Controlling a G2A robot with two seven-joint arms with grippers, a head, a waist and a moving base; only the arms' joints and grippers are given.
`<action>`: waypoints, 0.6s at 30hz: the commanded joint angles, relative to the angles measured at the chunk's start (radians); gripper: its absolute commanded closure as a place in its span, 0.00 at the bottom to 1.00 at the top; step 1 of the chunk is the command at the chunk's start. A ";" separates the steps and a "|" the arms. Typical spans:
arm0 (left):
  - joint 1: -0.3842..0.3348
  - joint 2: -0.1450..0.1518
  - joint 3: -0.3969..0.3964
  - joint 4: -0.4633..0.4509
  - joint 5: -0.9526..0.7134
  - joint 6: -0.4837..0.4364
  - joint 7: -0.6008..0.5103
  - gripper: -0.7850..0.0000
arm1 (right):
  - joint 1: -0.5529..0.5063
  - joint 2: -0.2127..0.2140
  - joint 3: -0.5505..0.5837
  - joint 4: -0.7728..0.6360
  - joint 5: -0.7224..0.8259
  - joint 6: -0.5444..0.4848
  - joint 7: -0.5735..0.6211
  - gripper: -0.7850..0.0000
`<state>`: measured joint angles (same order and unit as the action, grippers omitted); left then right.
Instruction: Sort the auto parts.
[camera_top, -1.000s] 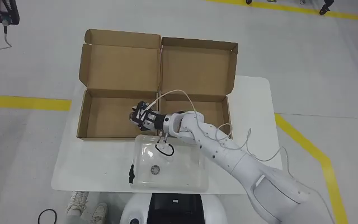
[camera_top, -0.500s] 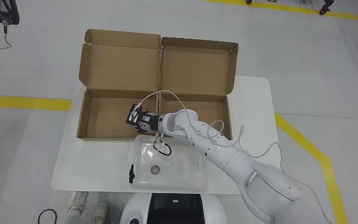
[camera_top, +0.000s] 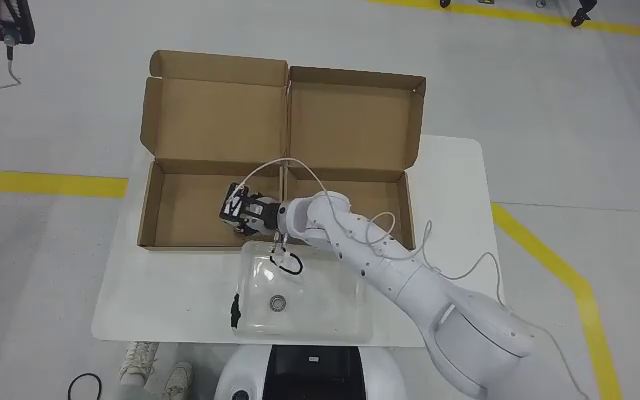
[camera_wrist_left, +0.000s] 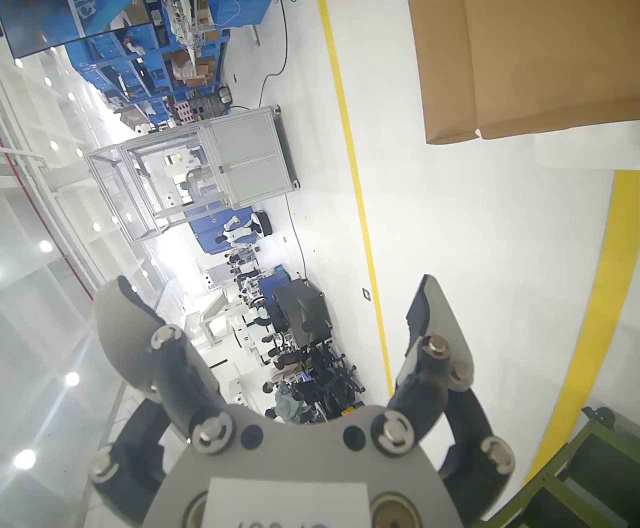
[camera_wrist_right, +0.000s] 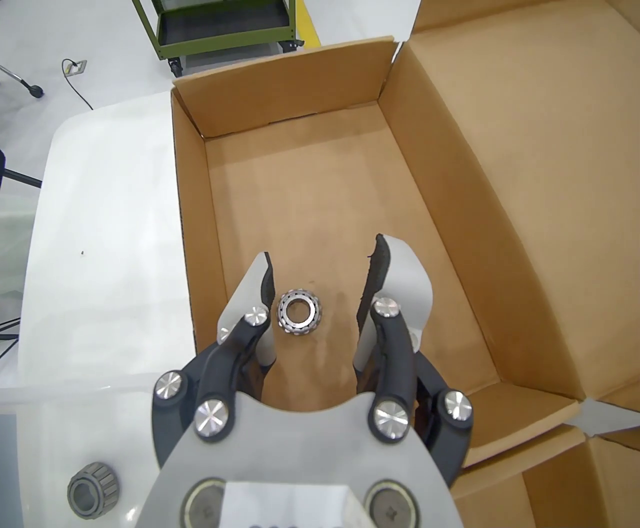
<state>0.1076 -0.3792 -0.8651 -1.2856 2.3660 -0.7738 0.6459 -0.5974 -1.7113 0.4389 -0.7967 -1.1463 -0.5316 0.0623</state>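
right gripper (camera_wrist_right: 324, 252) fingers wide, empty, above cardboard box (camera_wrist_right: 310, 190) | bearing (camera_wrist_right: 300, 312) on box floor between them, just beside one finger — skewed descent could clip it, roll it | left gripper (camera_wrist_left: 272, 285) wide, empty

site: factory-style robot workshop | ahead of left jaws: blue storage racks (camera_wrist_left: 145, 75), metal-framed booth (camera_wrist_left: 240, 150), office chairs (camera_wrist_left: 325, 380) | floor: yellow lines (camera_wrist_left: 357, 190) | ahead of right jaws: green cart (camera_wrist_right: 225, 22)
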 joint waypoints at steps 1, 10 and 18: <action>0.000 0.000 0.000 0.000 0.000 0.000 0.000 0.00 | -0.002 0.005 0.010 -0.027 -0.010 -0.013 -0.005 0.54; 0.000 0.000 0.000 0.000 0.000 0.000 0.000 0.00 | -0.088 0.071 0.090 -0.287 -0.080 -0.076 0.037 0.52; 0.000 0.000 0.000 0.000 0.000 0.000 0.000 0.00 | -0.297 0.170 0.204 -0.612 -0.152 -0.165 0.205 0.51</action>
<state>0.1077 -0.3792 -0.8651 -1.2856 2.3660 -0.7738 0.6459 -0.8592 -1.5551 0.6233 -1.3619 -1.2892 -0.6851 0.2430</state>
